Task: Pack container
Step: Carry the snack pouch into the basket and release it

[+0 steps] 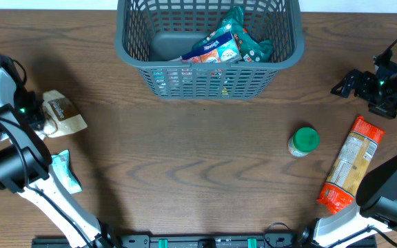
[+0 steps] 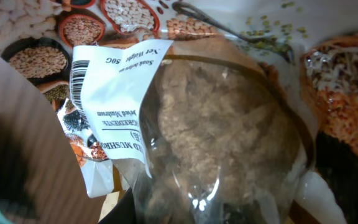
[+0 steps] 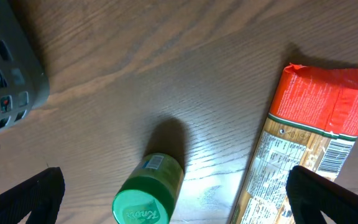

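The container (image 1: pixel 133 48), a dark grey lattice basket, stands at the table's far middle and holds teal snack packets (image 1: pixel 227 43). Its corner shows in the right wrist view (image 3: pixel 8 74). My left gripper (image 1: pixel 38 116) is pressed against a clear packet of dried mushrooms (image 1: pixel 64 114) at the left. The packet (image 2: pixel 229 124) fills the left wrist view and hides the jaws. My right gripper (image 1: pixel 361 83) is open and empty at the far right, above the table (image 3: pixel 174 186). A green-lidded jar (image 3: pixel 148 196) and an orange pasta packet (image 3: pixel 303 143) lie below it.
A teal packet (image 1: pixel 68 172) lies near the front left by the left arm. The green jar (image 1: pixel 303 140) stands right of centre, with the pasta packet (image 1: pixel 350 165) lying beside it toward the right edge.
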Controlling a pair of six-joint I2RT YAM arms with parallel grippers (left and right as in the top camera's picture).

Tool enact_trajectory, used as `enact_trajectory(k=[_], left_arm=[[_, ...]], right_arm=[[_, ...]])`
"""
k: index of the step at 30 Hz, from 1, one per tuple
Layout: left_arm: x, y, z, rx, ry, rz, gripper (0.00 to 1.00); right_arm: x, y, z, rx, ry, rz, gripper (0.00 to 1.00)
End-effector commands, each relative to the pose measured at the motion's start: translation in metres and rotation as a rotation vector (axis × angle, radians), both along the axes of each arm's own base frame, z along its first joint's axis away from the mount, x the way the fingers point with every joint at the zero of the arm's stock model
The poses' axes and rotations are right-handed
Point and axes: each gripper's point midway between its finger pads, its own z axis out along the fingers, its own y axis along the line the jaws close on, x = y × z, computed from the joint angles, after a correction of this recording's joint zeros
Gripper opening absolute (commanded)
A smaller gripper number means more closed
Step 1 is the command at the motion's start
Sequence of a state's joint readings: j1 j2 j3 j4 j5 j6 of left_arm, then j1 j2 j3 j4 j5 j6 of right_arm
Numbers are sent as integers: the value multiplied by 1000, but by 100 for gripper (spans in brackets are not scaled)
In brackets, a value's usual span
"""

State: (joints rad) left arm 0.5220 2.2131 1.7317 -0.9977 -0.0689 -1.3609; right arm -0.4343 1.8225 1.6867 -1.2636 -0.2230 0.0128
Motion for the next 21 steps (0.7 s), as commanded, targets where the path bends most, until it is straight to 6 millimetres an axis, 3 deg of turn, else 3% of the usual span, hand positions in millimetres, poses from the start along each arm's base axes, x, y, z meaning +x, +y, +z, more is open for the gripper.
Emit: enact_trajectory(k=[1,6,10,11,13,16,21], left_arm=[[27,13,75,123,-147,-319,6],[55,1,175,369,-295,-732,6],[64,-35,267,613,-400,-1023,6],[66,-45,282,657,-420,-1085,6],[71,-75,320,770,-476,-1254,6],[76,-140,368,951,-564,-1586,6],[75,-234,414,1253,-611,-1996,7]], right_arm=[[0,1,-2,-9,6,27,99],[2,1,-2,-12,-2,26,99],[2,1,-2,-12,-1,26,99],[2,1,-2,-12,-1,26,99],[2,1,-2,-12,-3,26,99],[4,0,-1,-16,-11,26,99],[4,0,-1,-16,-11,27,99]])
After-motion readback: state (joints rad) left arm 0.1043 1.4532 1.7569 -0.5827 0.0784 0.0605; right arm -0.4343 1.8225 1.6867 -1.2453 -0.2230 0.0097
